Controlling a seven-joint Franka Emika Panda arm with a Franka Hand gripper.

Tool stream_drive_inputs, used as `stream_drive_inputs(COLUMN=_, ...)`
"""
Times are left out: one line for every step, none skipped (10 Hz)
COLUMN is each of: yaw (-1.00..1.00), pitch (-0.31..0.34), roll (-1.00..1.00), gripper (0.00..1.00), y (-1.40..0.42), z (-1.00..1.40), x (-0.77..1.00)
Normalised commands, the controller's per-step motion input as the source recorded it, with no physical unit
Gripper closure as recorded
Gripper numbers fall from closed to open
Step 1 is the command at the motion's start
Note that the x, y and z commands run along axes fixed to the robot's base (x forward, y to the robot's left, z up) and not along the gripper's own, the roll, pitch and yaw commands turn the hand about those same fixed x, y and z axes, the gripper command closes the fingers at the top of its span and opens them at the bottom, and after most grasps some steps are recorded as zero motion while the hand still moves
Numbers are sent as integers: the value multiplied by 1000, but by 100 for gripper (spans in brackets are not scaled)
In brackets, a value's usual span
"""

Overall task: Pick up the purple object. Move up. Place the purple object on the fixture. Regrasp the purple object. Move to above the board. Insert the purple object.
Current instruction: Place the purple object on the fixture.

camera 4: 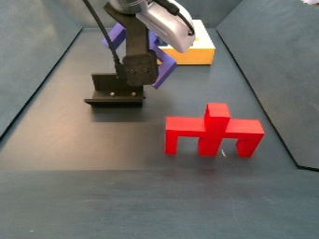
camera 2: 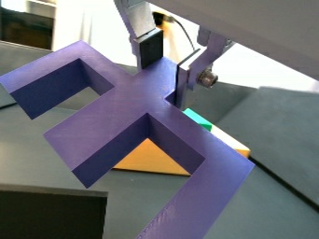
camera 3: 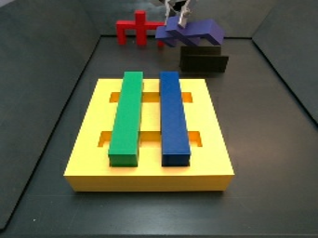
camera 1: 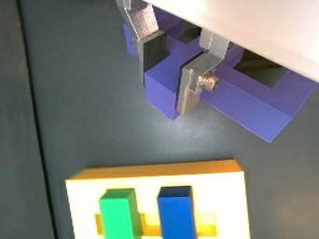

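The purple object [camera 2: 125,112] is being clamped by its stem between the silver fingers [camera 1: 189,82] of the gripper [camera 1: 169,56], and is being held in the air just above the fixture [camera 3: 204,61]. Beyond the fingertips, the yellow board [camera 1: 88,191] with its green bar [camera 3: 126,112] and blue bar [camera 3: 174,113] is being seen on the dark floor. A red pronged piece [camera 4: 212,131] is lying well apart from the fingers, with open floor around it. No writing is being shown.
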Motion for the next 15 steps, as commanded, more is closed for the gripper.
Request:
stream_drive_inputs(yaw=454, pitch=477, roll=-80, gripper=100, y=0, z=0, x=466)
stream_drive_inputs(yaw=463, pitch=469, roll=-77, gripper=100, y=0, z=0, x=466)
stream_drive_inputs(yaw=454, pitch=466, roll=-71, gripper=100, y=0, z=0, x=474)
stream_drive_inputs(yaw=431, pitch=474, roll=-74, gripper=100, y=0, z=0, x=506)
stream_drive_inputs(yaw=400, pitch=489, roll=-94, gripper=100, y=0, z=0, x=531)
stream_drive_inputs(yaw=366, pitch=574, roll=-94, gripper=100, y=0, z=40, x=511)
stream_drive_inputs(yaw=349, pitch=491, roll=-200, gripper=100, y=0, z=-26, x=597)
stream_drive_inputs(yaw=317, pitch=360, roll=-243, gripper=100, y=0, z=-177, x=706)
stream_drive_inputs(yaw=206, pitch=206, roll=-323, gripper=100, y=0, z=-266, x=857)
stream_drive_inputs(yaw=37, pitch=0, roll=-531, gripper=100, y=151, z=-177, x=909)
stream_drive_inputs(yaw=11, pitch=0, roll=-537, gripper=100, y=234, z=-83, x=897)
stream_drive_inputs(yaw=0, pitch=206, roll=-520, gripper=100, y=326, z=94, x=849)
stream_drive_inputs(yaw=0, pitch=263, roll=-520, gripper=100, y=326, z=234, x=806)
stream_drive_inputs(yaw=0, pitch=280, roll=-503, gripper=100, y=349, z=274, x=811)
stream_drive_inputs(yaw=11, pitch=289, roll=-483, gripper=100, y=297, z=257, x=780)
